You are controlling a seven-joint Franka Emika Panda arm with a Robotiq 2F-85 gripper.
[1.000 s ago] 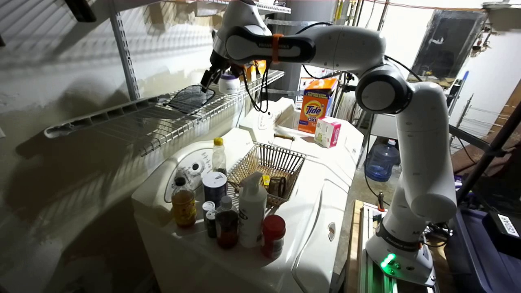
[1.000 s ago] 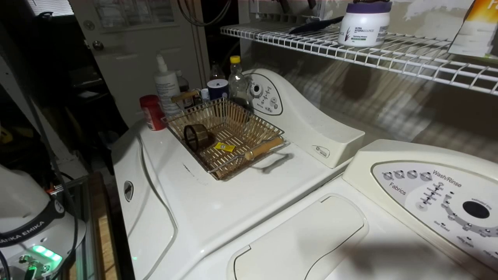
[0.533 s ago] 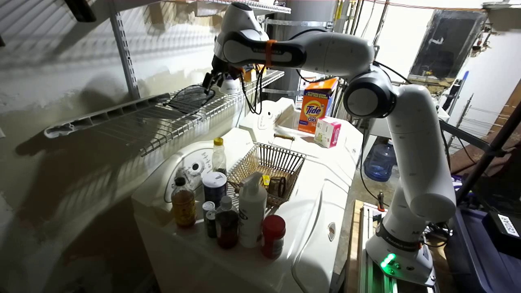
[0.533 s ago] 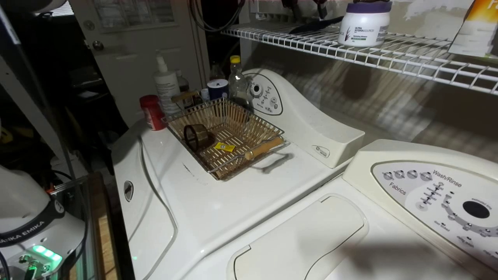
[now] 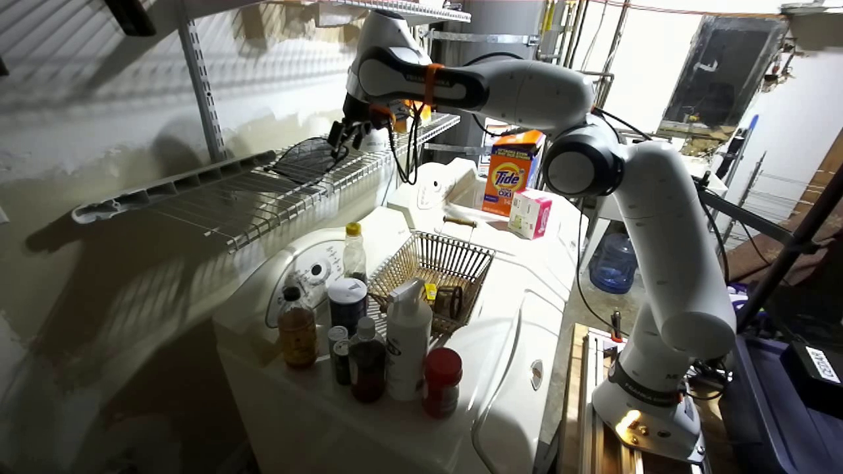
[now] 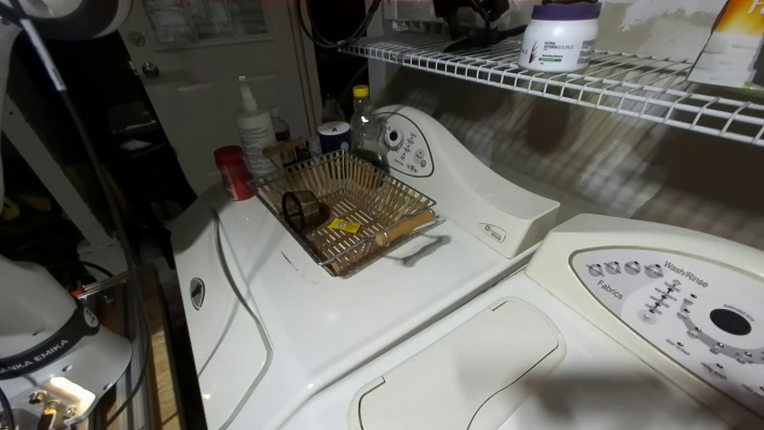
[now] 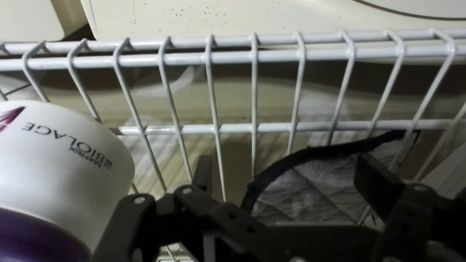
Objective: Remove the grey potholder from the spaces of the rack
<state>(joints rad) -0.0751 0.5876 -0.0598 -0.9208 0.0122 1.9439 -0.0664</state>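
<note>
The grey potholder (image 5: 303,161) with a dark border leans on the wire rack (image 5: 283,204) in an exterior view. In the wrist view the quilted potholder (image 7: 309,185) lies against the rack (image 7: 233,129), and a wire seems to cross over its right corner. My gripper (image 7: 291,173) is open, one finger left of the potholder's curved edge and one in front of its right part. In an exterior view my gripper (image 5: 347,141) hangs at the potholder's end near the white jar. Nothing is held. The potholder's lower part is hidden behind the gripper.
A white jar with a purple lid (image 6: 558,39) stands on the rack close beside the gripper; it fills the left of the wrist view (image 7: 62,156). A wire basket (image 5: 431,276), several bottles (image 5: 408,349) and a Tide box (image 5: 510,174) stand on the machines below.
My gripper has come down closer to the rack and moved slightly toward the jar, with the arm lowering. The base light has turned from green to yellowish white. The potholder looks unmoved.
</note>
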